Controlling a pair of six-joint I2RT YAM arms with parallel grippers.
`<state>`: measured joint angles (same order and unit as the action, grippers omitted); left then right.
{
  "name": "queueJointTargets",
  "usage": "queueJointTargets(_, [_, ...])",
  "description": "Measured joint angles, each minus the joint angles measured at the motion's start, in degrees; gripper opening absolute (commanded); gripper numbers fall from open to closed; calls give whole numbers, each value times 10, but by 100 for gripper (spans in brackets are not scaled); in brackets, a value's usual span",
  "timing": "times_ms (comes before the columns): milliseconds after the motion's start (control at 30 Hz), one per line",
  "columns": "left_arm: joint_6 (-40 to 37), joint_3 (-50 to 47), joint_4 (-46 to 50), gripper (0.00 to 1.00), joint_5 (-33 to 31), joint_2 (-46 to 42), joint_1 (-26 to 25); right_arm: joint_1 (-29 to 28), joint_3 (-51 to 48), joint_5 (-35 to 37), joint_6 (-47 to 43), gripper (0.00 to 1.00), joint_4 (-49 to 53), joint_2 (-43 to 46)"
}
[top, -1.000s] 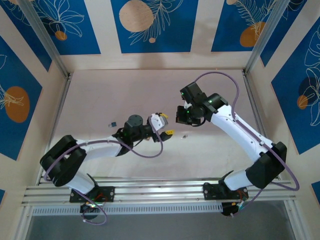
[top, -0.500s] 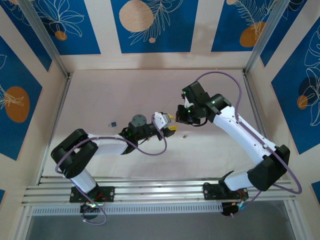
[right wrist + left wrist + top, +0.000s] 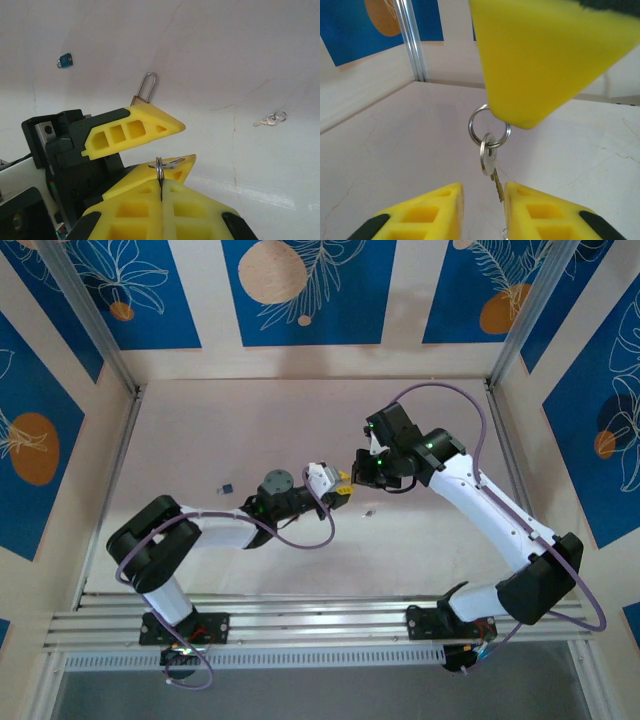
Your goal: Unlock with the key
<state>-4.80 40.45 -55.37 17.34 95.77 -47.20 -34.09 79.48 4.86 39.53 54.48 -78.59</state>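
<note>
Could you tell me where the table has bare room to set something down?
Bare: the far table along the back wall, and the near strip between the spare key and the rail. Crowded: the middle, where the left gripper meets the right gripper holding the key; a blue lock lies left.

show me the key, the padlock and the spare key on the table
key [image 3: 489, 157], left wrist view, flat head
padlock [image 3: 138, 101], right wrist view, brass body
spare key [image 3: 271, 119], right wrist view, its head
</note>
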Motion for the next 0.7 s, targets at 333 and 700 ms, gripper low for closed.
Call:
queueJointTargets(333, [4, 0, -14, 17, 0, 3, -1, 0, 0, -1, 0, 3, -2, 1])
queueJointTargets(700, [2, 0, -18, 0, -3, 3, -2, 1, -3, -4, 0, 4, -8, 1])
